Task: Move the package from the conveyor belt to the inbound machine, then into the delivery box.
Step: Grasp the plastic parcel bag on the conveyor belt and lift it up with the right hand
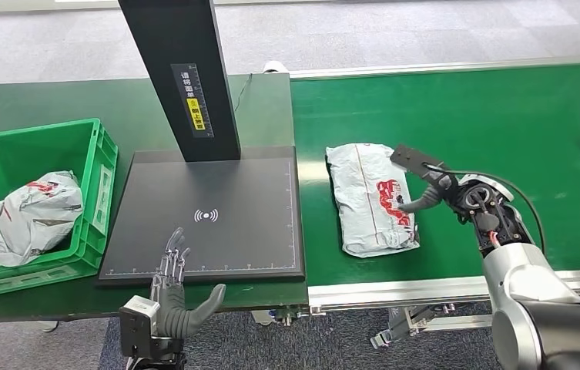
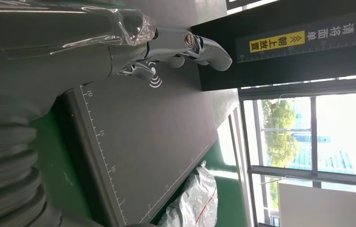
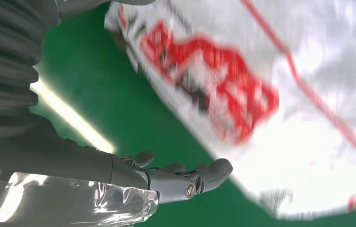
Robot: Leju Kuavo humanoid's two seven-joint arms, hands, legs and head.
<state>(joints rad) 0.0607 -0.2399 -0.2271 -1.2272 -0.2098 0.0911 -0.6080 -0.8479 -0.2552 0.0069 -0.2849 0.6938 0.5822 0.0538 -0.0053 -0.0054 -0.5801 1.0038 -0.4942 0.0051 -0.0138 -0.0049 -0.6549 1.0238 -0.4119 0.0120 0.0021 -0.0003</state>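
Package [image 1: 369, 198] lies flat on the green belt [image 1: 502, 123], right of the black scan pad [image 1: 217, 239], white with red print. Nearest us, the left hand [image 1: 175, 297] hangs at the pad's near edge, fingers apart, holding nothing. The right hand [image 1: 433, 189] sits at the package's right side, thumb above it, fingers spread, no grip yet. Far left, a green crate [image 1: 102, 166] holds one crumpled grey bag [image 1: 32, 216].

Left robot hand [image 1: 175, 297] open; right robot hand [image 1: 425, 193] open, fingers spread
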